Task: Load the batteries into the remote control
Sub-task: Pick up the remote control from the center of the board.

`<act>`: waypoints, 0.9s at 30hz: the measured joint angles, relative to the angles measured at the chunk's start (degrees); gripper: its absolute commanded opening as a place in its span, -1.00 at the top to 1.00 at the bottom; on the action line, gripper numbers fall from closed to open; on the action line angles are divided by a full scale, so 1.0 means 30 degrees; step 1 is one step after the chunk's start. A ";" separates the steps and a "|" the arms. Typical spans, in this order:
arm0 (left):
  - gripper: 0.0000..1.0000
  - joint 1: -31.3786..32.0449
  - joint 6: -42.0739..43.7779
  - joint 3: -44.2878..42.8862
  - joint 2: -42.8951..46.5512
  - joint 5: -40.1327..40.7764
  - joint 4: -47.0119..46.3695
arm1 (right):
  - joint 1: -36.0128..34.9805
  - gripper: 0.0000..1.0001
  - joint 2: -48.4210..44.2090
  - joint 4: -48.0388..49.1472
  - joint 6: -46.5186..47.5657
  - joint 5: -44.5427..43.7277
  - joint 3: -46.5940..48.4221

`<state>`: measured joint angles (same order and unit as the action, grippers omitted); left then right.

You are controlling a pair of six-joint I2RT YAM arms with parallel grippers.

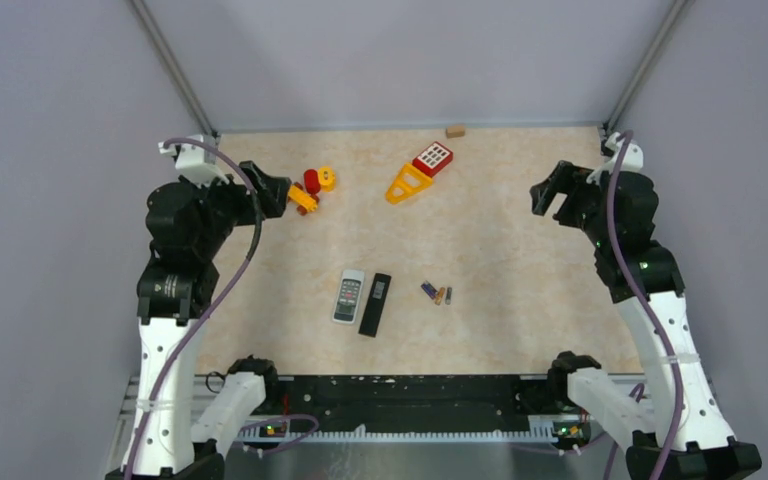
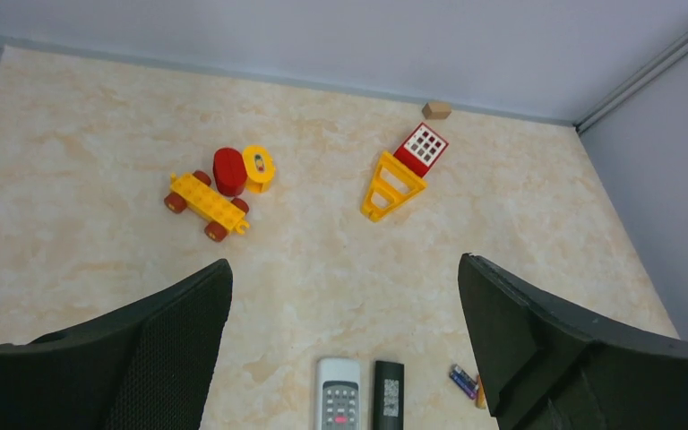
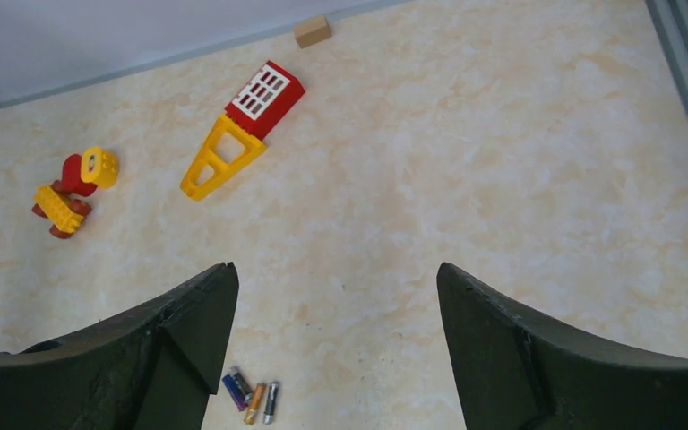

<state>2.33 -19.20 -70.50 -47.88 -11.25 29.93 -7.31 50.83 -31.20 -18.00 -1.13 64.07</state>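
The left jaws stand spread wide, gripping nothing and touching nothing, raised over the far left of the surface (image 1: 520, 240). The right jaws are also wide apart and empty, raised over the far right.

Four batteries lie side by side on the surface near its middle, well apart from both pairs of jaws: purple (image 1: 428, 290) on the left, dark and orange (image 1: 439, 295) between, grey (image 1: 448, 296) on the right. Near them to the left lies a black remote (image 1: 375, 303), and just beside it on its left a white remote (image 1: 348, 296), buttons up. None of the batteries is in a remote.

Farther back, near the left jaws, sit a yellow wheeled brick (image 1: 302, 199), a red piece (image 1: 312, 181) and a yellow ring (image 1: 327, 178). Toward the middle a red window block (image 1: 433, 158) touches a yellow frame (image 1: 407, 184). A wooden block (image 1: 454, 130) rests by the back wall.
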 measured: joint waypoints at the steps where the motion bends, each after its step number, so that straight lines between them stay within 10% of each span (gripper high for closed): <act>1: -0.97 0.0000 -0.0073 0.0299 0.0073 -0.0007 -0.0007 | 0.0000 -0.77 -0.0240 0.0066 -0.0124 -0.0240 -0.0474; 14: -0.97 0.0000 -0.2783 0.4350 0.1435 0.0590 -0.1865 | 0.0000 -0.86 -0.1115 0.0488 -0.0525 -0.0036 -0.2739; 27: -0.97 0.1894 -0.3264 0.5843 -0.0488 -0.4903 -0.3344 | 0.0000 -0.69 -0.0852 0.0546 -0.1056 0.2769 -0.2885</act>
<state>8.01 -28.99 -52.97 -49.34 -25.96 19.90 -7.31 48.27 -29.56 -21.17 7.18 55.42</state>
